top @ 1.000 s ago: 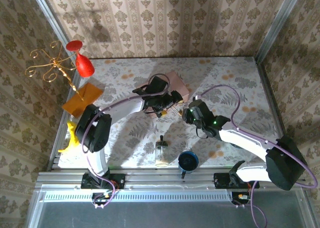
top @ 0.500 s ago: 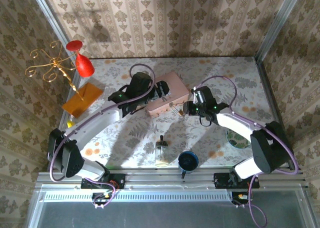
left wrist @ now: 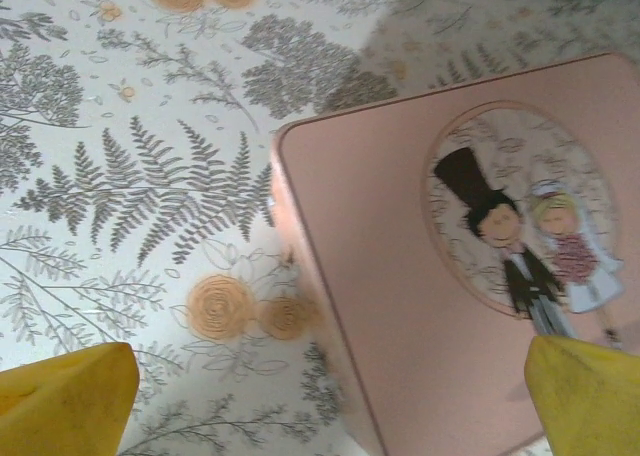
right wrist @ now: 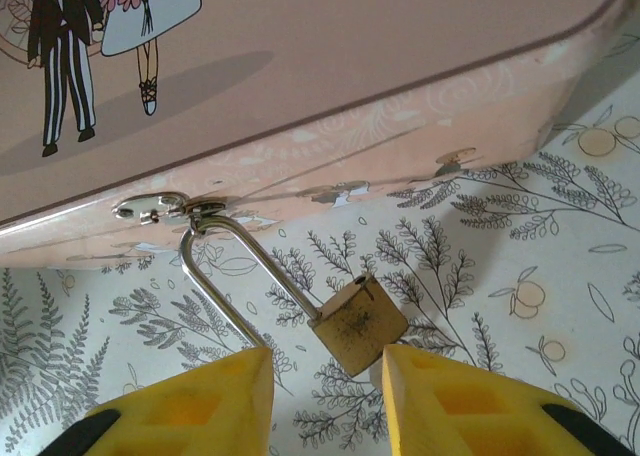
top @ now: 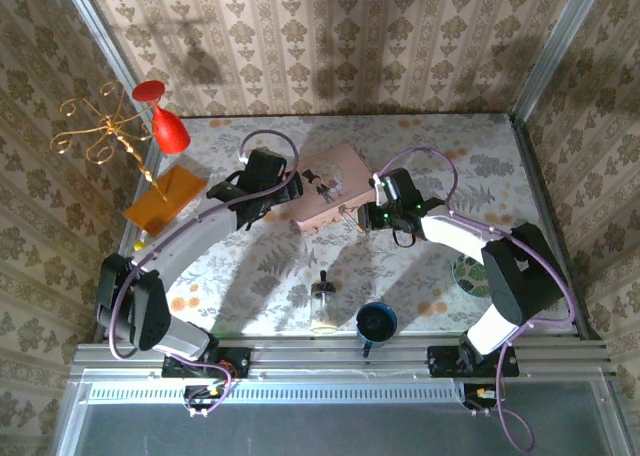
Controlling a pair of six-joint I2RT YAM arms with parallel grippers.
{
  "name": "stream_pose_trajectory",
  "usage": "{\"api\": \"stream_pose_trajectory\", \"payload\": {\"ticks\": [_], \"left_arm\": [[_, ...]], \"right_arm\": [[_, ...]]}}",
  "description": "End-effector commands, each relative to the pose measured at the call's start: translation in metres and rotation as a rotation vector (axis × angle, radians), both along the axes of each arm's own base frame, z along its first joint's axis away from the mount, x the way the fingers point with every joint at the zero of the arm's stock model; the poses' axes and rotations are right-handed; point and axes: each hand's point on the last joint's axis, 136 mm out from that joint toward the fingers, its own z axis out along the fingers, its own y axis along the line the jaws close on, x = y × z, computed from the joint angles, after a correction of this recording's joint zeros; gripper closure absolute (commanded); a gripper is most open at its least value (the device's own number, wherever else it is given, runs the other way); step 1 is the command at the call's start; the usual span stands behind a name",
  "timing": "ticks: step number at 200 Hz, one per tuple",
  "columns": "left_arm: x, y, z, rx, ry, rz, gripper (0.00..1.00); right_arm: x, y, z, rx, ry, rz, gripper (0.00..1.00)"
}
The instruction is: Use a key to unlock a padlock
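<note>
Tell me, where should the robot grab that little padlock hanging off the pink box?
Probably the padlock's brass body, pinched across its narrow sides, coming in from the table side opposite the pink box. The body lies flat and free there, while the thin shackle is hooked through the box's clasp.

pink box (right wrist: 300, 96) cropped by the wrist views' edges; padlock (right wrist: 356, 324) tiny, indistinct from above

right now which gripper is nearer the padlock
Right. The right gripper sits at the padlock, jaws apart just short of its body; the left gripper hovers over the left edge of the pink box.
</note>
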Motion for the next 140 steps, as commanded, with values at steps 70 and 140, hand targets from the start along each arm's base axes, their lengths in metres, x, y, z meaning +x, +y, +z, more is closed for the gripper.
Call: {"api": "stream_pose_trajectory", "payload": {"ticks": [70,140], "left_arm": [[0.015,0.012,-0.052,0.251,0.119,-0.066,0.00],[0.011,0.014,-0.070,0.289,0.183,-0.070,0.00]], "right_arm": [[0.014,0.003,-0.010,-0.041,0.011,0.049,0.70],[0.019,0.021,-0.021,0.000,0.029,0.111,0.72]]}}
